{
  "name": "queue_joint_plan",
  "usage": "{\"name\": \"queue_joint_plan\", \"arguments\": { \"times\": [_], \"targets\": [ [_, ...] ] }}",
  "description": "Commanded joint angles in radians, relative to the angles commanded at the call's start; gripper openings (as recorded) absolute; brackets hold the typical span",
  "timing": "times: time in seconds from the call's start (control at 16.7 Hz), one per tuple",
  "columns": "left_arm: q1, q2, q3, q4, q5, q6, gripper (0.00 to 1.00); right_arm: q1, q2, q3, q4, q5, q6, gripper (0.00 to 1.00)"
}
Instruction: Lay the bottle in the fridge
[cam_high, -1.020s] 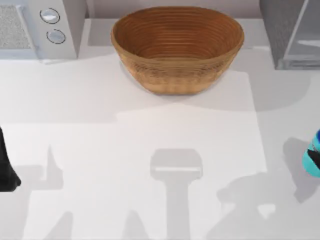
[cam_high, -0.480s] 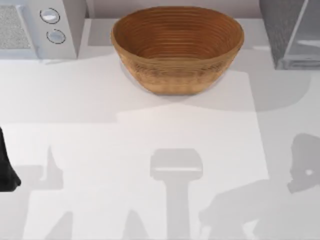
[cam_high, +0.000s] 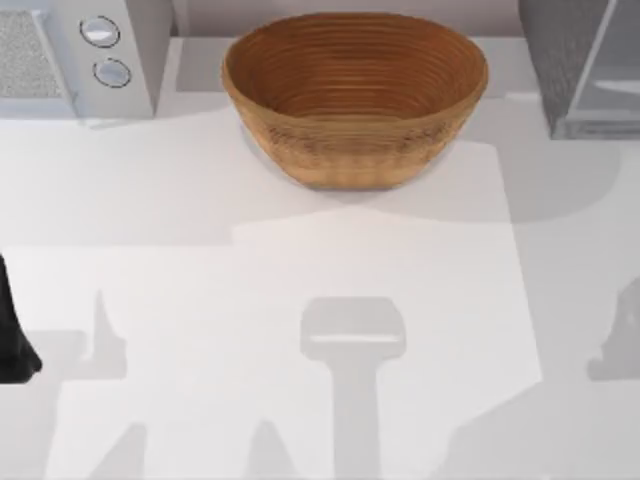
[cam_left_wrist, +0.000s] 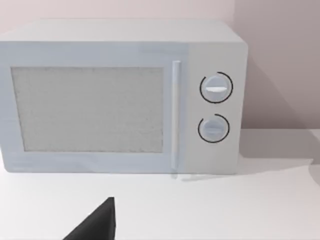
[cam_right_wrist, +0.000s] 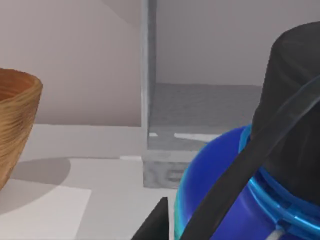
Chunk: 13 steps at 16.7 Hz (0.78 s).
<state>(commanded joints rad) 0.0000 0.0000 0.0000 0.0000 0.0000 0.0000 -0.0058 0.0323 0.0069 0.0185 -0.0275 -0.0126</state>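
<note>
- White, matte counter (cam_high: 300, 270) spreads under the top view, crossed by soft grey shadows of the arms, with a pale pinkish wall behind it.
- At the counter's left edge a black piece of the left arm (cam_high: 12, 335) shows, parked; in the left wrist view a black wedge of the left gripper (cam_left_wrist: 97, 222) juts in low, and I cannot tell how its fingers stand.
- Close to the right wrist camera sits the bottle (cam_right_wrist: 225, 200): glossy blue rounded shoulder, a turquoise ring, a tall matte black cap and a thin dark loop crossing it. It is cut off by the frame, so its base is hidden.
- A black tip of the right gripper (cam_right_wrist: 155, 222) shows beside the bottle; whether the fingers clasp it I cannot tell.
- Farther back, mid-counter, stands a woven brown basket (cam_high: 355, 95), oval, ribbed in rings.
- At the far left is a light grey microwave (cam_left_wrist: 125, 97) with a speckled window and two round dials.
- At the far right is the fridge (cam_high: 580, 65), dark grey and speckled, with a pale glassy panel; the right wrist view looks into its open grey interior beyond the bottle.
</note>
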Motion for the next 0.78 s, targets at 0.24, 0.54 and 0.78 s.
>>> {"name": "queue_joint_plan", "arguments": {
  "times": [0.24, 0.54, 0.78],
  "targets": [
    [0.000, 0.000, 0.000, 0.000, 0.000, 0.000, 1.00, 0.006, -0.032, -0.007, -0.019, 0.028, 0.013, 0.01],
    [0.000, 0.000, 0.000, 0.000, 0.000, 0.000, 1.00, -0.002, 0.003, 0.014, 0.005, 0.020, 0.013, 0.01],
    [0.000, 0.000, 0.000, 0.000, 0.000, 0.000, 1.00, -0.032, 0.192, 0.123, 0.130, -0.011, 0.018, 0.01]
  ]
}}
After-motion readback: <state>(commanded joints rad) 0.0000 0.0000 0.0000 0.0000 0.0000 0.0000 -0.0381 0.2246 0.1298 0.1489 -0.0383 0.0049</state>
